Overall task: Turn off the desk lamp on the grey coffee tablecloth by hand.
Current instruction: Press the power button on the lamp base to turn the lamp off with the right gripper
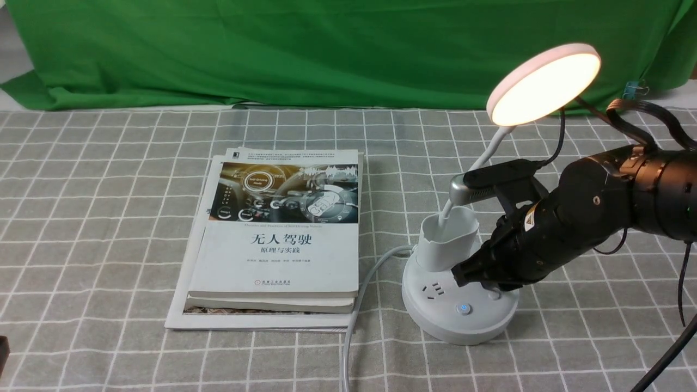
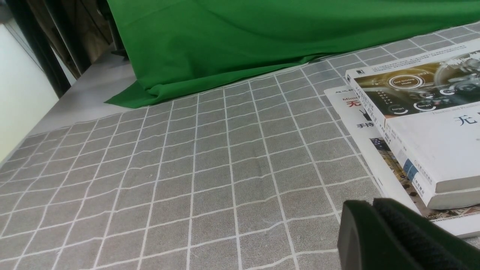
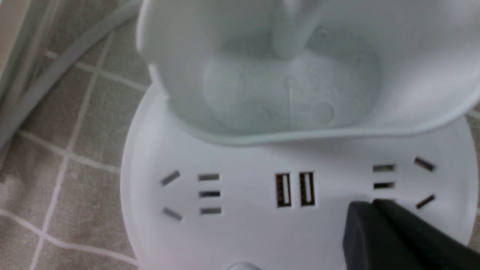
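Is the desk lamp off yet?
No, it is on: in the front view the desk lamp's disc head glows bright, and a button on its base shows blue light.

White desk lamp: lit, upright on cloth, toward 4 o'clock from cloth's middle. Flat disc head glowing warm white, tilted, out at 1 o'clock from round base. Bendable neck rising from small open cup. Sockets on base; blue-lit button near base's 6 o'clock, second button near 4 o'clock. Grey tablecloth: white-line grid, spread flat, slightly wavy lines. Black right gripper: closed, reaching from 3 o'clock, angled down over base; contact unclear.
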Available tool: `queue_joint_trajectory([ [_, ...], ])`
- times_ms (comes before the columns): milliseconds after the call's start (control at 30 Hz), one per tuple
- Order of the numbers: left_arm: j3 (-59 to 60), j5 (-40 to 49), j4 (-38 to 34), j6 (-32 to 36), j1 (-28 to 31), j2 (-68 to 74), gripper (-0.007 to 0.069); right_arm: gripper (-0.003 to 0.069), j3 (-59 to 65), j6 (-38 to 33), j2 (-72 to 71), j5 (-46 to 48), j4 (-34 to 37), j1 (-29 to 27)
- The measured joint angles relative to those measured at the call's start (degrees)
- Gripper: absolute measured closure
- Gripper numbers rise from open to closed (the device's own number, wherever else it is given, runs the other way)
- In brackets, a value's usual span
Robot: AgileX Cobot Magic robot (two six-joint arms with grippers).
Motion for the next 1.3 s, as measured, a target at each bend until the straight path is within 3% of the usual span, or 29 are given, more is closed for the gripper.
queue_joint_trajectory([
  [367,0.0,0.0,0.0,0.0,0.0,0.0,0.0606,0.0617,0.2,1.0,-6.2,-0.5,-0.1,0.0],
  [867,0.0,-0.1,0.0,0.0,0.0,0.0,0.0606,0.0614,4.0,1.4,-1.3,-5.9,0.4,0.0],
  [1300,0.0,0.0,0.0,0.0,0.0,0.0,0.0606,0.0615,6.2,1.5,-4.8,-4.4,0.5,0.0],
])
